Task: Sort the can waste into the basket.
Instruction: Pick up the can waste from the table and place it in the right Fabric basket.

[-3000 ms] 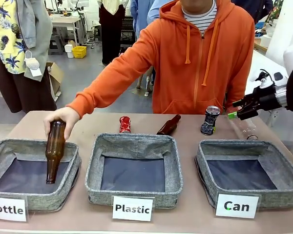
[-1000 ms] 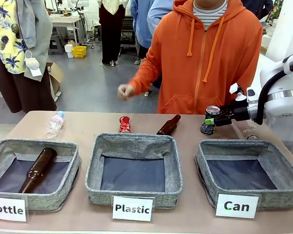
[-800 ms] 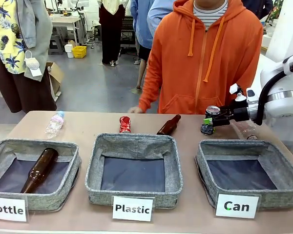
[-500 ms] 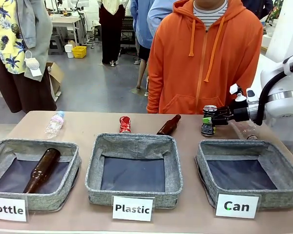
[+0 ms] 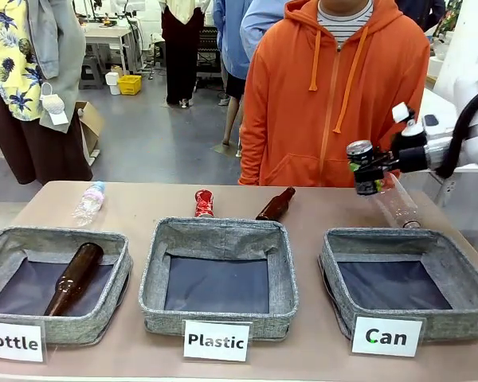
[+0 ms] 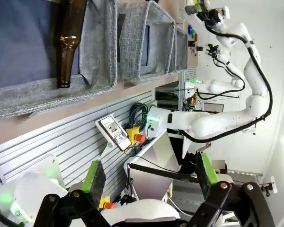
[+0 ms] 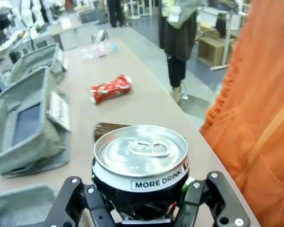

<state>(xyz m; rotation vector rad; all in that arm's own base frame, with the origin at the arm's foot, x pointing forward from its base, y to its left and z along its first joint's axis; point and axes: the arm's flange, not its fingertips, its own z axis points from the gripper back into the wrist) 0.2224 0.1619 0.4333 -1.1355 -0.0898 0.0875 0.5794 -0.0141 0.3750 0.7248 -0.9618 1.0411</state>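
The right gripper (image 5: 367,170) is clamped on the dark can (image 5: 362,164), holding it upright in the air at about 11 o'clock from the Can basket (image 5: 454,321). The red can (image 5: 204,203) sits on the table at 12 o'clock of the Plastic basket (image 5: 153,274). The left gripper (image 6: 150,174) gapes wide, empty

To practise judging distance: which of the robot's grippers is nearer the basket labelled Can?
Right. The right gripper, shut on the dark can, hangs above the table just behind the Can basket; the left gripper, open, sits off the table beside the Bottle basket.
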